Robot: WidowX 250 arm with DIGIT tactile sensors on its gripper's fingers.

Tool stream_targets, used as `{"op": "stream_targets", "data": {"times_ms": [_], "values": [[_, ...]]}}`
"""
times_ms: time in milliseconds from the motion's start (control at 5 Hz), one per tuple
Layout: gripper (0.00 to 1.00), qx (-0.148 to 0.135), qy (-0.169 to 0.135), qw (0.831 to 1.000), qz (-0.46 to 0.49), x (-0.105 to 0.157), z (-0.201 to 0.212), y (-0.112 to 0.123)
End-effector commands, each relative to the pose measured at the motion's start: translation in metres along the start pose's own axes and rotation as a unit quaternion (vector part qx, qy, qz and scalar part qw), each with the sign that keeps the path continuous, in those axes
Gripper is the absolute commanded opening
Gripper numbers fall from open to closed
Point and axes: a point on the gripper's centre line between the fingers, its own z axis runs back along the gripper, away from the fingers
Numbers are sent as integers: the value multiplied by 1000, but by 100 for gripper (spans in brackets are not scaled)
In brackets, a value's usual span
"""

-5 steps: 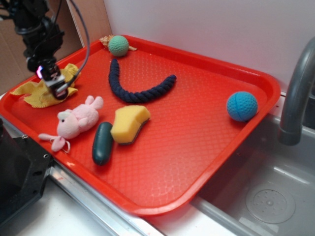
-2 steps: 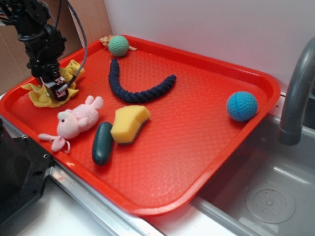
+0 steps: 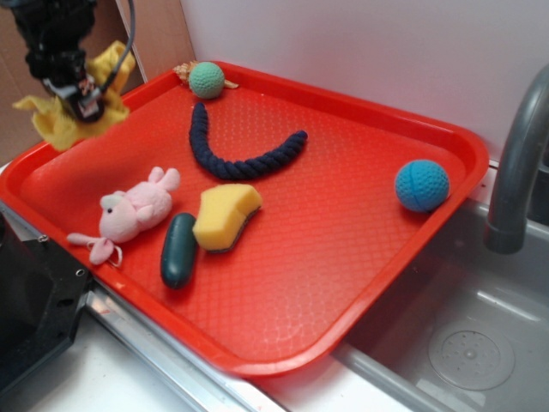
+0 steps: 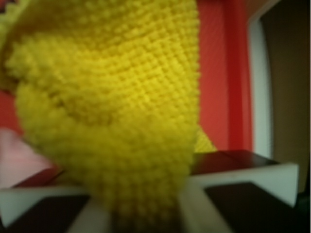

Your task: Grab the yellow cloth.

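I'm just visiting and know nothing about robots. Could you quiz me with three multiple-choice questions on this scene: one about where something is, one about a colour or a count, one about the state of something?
1. Where is the yellow cloth?
A. Flat on the tray
B. Hanging from the gripper above the red tray's left corner
C. In the sink

2. How many balls lie on the tray?
A. One
B. Two
C. Four

3. What is the gripper doing?
A. Shut on the cloth
B. Open and empty
C. Holding the sponge

Answers: 1 B, the cloth dangles clear of the tray. 2 B, a green ball and a blue ball. 3 A, the wrist view shows cloth bunched between the fingers.
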Motion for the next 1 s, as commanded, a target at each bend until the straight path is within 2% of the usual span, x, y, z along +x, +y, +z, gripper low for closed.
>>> {"op": "stream_targets", "data": {"times_ms": [0, 200, 400, 600, 800], "values": [[0, -3, -26, 1000, 2, 52, 83, -23], [0, 12, -13, 1000, 18, 73, 106, -41], [0, -19, -7, 1000, 8, 84, 113, -55], [0, -49, 0, 999, 5, 82, 114, -65], [0, -30, 31, 999, 26, 73, 103, -75]]}}
